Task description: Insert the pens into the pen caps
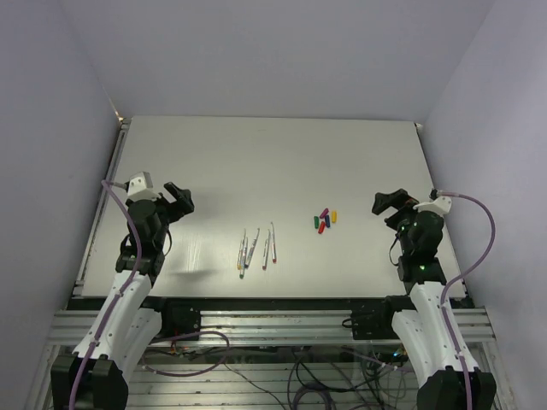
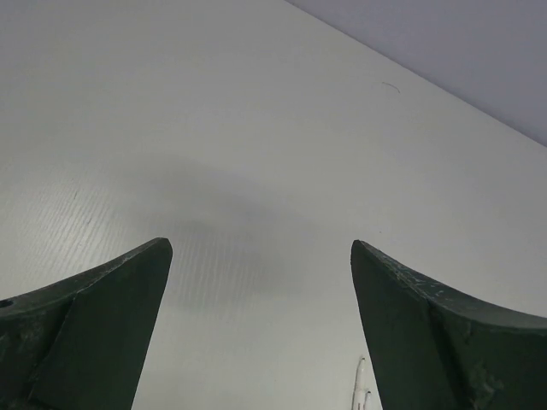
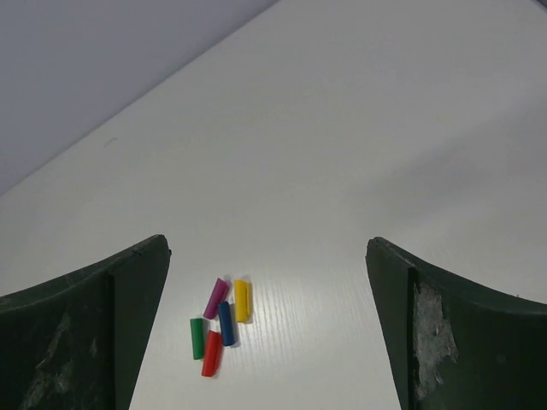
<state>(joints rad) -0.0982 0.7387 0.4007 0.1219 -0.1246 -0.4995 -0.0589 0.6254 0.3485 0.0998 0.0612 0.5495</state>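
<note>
Several thin whitish pens lie side by side near the table's front middle; the ends of two pens show at the bottom of the left wrist view. The pen caps lie in a small cluster to the right of them, yellow, purple, blue, green and red. My left gripper hovers open at the left, well apart from the pens, and holds nothing. My right gripper hovers open to the right of the caps, with nothing between its fingers.
The white table is walled by grey panels at the back and both sides. A metal rail runs along its left edge. Cables hang below the front edge.
</note>
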